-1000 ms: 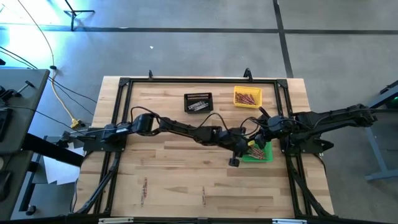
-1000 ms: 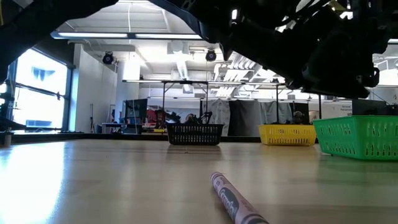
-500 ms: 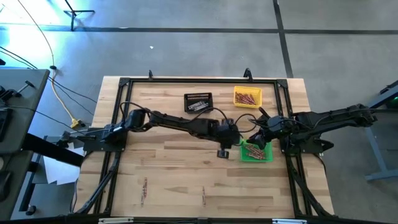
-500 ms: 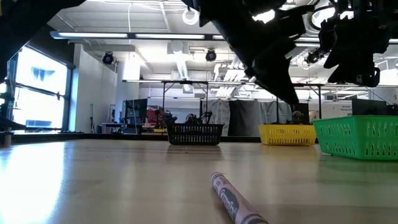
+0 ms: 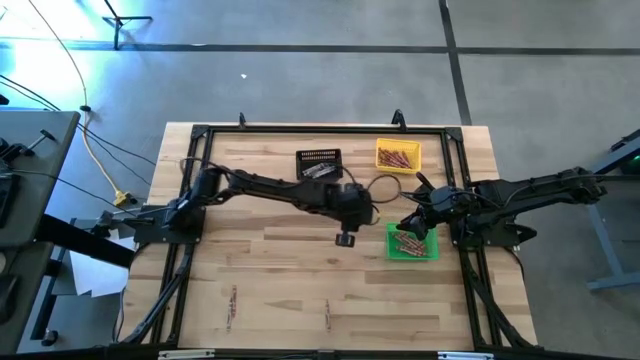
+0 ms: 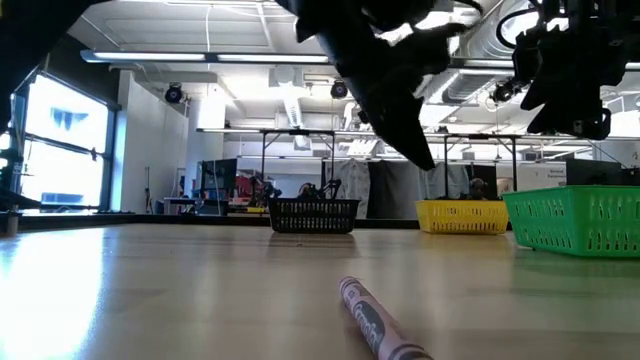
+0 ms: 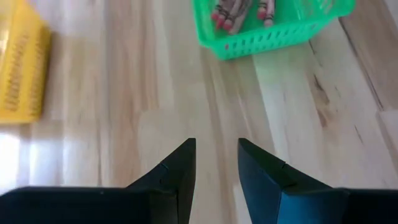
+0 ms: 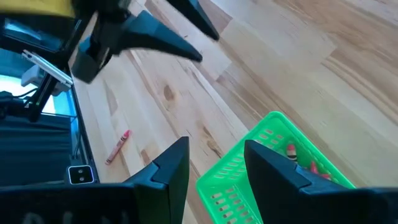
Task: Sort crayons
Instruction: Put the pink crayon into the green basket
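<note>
My left gripper hangs open over bare wood near the table's middle, just left of the green bin, with nothing between its fingers. Several reddish crayons lie in that bin. My right gripper waits open above the green bin's far-left corner. One loose crayon lies flat on the table close to the low camera. Another red crayon lies on the wood farther off. The yellow bin holds orange-brown crayons.
A black bin stands at the far edge, left of the yellow bin. A black frame runs round the tabletop. Bare wood lies across the near half and the left of the table.
My left gripper has drawn back from over the green bin's left edge toward the table's left and far side. It has tipped down from a shallow slant to a steeper downward point. Its fingers stay open.
</note>
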{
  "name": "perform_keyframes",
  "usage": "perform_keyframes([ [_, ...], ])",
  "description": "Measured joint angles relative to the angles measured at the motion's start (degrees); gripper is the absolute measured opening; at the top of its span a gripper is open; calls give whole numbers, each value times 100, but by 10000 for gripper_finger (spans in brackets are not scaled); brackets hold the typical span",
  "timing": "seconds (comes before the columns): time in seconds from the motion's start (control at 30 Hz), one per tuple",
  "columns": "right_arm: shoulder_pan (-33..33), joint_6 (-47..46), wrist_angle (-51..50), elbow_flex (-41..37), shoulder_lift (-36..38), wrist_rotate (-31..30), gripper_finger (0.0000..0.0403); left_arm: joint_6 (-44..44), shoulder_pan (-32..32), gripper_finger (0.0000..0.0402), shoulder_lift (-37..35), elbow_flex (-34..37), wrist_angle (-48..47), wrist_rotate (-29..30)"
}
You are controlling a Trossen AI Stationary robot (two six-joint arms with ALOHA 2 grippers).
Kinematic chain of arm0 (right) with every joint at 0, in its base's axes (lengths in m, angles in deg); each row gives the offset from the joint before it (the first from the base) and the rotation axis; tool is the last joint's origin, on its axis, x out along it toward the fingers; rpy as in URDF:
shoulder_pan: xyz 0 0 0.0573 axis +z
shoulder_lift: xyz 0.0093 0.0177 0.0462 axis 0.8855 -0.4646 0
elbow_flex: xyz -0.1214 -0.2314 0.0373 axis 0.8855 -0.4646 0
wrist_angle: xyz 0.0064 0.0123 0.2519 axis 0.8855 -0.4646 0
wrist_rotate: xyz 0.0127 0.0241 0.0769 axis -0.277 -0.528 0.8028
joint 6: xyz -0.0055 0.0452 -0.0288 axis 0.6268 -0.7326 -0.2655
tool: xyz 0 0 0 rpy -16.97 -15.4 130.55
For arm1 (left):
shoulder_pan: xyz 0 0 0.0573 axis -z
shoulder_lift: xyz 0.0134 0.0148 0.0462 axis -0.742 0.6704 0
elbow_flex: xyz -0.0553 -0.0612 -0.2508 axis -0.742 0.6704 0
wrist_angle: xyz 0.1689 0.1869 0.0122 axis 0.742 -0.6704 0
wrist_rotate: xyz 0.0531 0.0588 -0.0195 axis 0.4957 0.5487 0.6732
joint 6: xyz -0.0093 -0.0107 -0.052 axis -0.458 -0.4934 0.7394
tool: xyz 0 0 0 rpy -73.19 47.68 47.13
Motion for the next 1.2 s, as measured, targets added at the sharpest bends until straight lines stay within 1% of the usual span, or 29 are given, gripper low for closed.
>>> perform_keyframes([
  [0.17, -1, 0, -2, 0, 2, -2, 142, 338, -24, 103, -1143, 1882, 1374, 100],
  [0.3, 0, 0, 1, 0, 4, -2, 142, 682, -18, 103, -2111, 3282, 2260, 303],
  [0.4, 0, 0, -6, 0, 4, -4, 142, 904, 17, 103, -2725, 4105, 3035, 599],
  [0.53, -2, 0, 11, 0, 4, -6, 142, 1384, -20, 103, -3367, 4935, 3840, 837],
  [0.63, 0, 0, 3, 0, 2, -7, 142, 1762, -94, 103, -3860, 5420, 4110, 953],
  [0.77, 0, 0, 9, 0, 3, -20, 142, 1995, -131, 103, -4486, 5965, 4102, 980],
  [0.83, 0, 0, -2, 0, 4, -18, 142, 2102, -128, 103, -4770, 6117, 4108, 953],
  [0.97, 0, 3, -18, 0, 2, 0, 142, 2352, -79, 103, -5218, 6304, 4089, 700],
  [1.03, -2, 34, -27, 0, 2, 258, 142, 2516, -42, 103, -5427, 6352, 4056, 559],
  [1.1, 0, 312, -53, 0, 2, 555, 142, 2674, -1, 103, -5543, 6334, 4151, 432],
  [1.2, 0, 621, -37, 0, -5, 549, 142, 2879, 97, 103, -5697, 6339, 4145, 343],
])
